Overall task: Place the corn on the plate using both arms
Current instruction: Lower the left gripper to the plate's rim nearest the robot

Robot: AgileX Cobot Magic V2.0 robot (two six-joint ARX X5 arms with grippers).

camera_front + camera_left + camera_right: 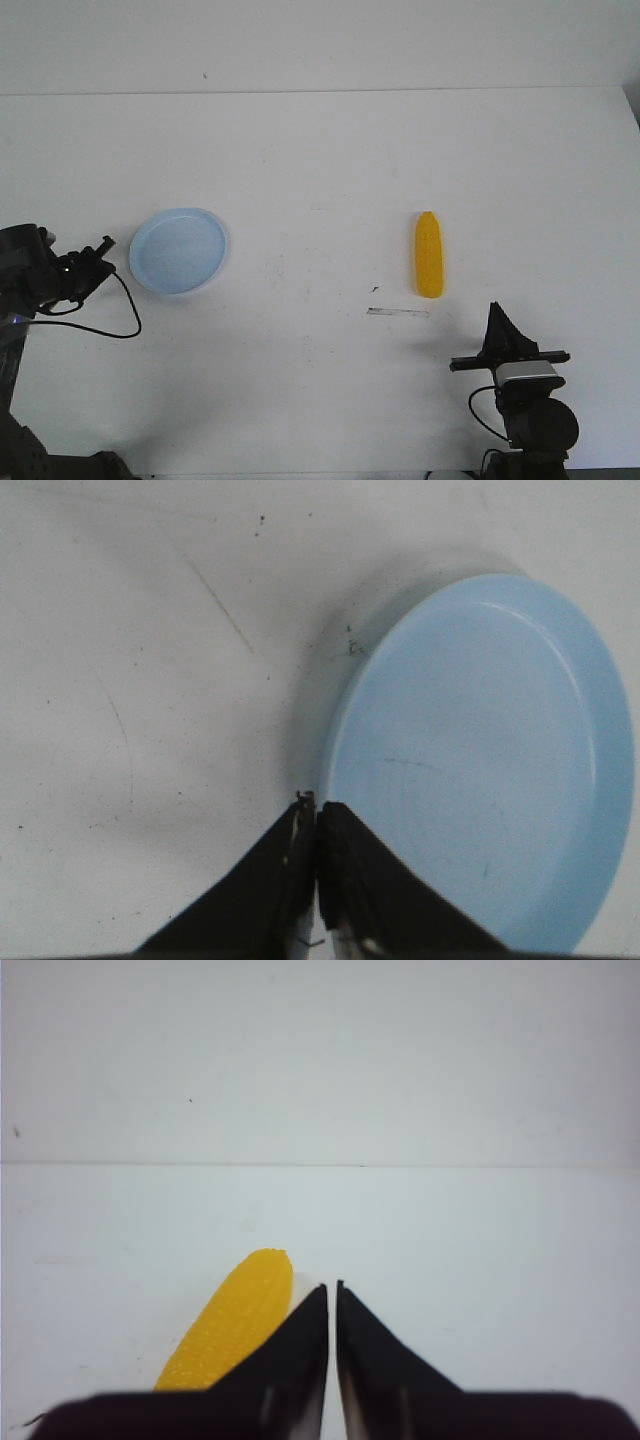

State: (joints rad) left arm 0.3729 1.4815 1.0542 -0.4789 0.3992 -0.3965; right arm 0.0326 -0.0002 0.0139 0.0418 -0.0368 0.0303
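The yellow-orange corn [429, 254] lies on the white table right of centre, lengthwise away from me. It also shows in the right wrist view [232, 1321], partly behind one finger. The light blue plate [179, 250] sits empty at the left and fills the side of the left wrist view [480, 760]. My left gripper [104, 246] is shut and empty, just left of the plate's rim; its tips [316, 802] sit at the rim. My right gripper [497, 312] is shut and empty, nearer me than the corn and a little to its right; its tips [332, 1286] meet beside the corn.
A short dark line mark [397, 312] lies on the table just in front of the corn. The left arm's black cable [110, 325] loops on the table. The table's far edge meets a white wall [320, 45].
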